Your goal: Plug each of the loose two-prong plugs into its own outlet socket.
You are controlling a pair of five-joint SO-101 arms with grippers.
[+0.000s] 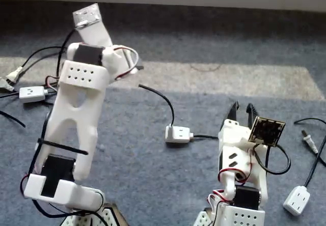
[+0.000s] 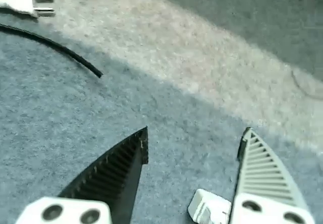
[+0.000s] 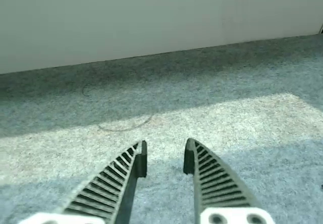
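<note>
Two white robot arms stand over a grey-blue carpet [image 1: 153, 185].

The left gripper [image 2: 194, 138] hangs above bare carpet with its jaws wide apart, holding nothing. Well beyond it lies a white plug [image 2: 22, 1] with its two prongs bare. It is in no socket, and the loose end of a black cable [image 2: 55, 46] lies near it.

The right gripper [image 1: 242, 109] sits low on the right side and faces a pale wall [image 3: 151, 17]. Its jaws are a little apart, with nothing between them.

Seen from above, three white sockets lie on the carpet:
- The left socket [image 1: 31, 93] is near the left edge, beside the left arm.
- The middle socket [image 1: 177, 134] is between the arms, near the right gripper. A black lead meets its right side, and whether that lead is plugged in cannot be told.
- The right socket [image 1: 297, 199] is at the lower right.

A right plug [image 1: 308, 140] lies loose near the right edge, apart from every socket.
</note>
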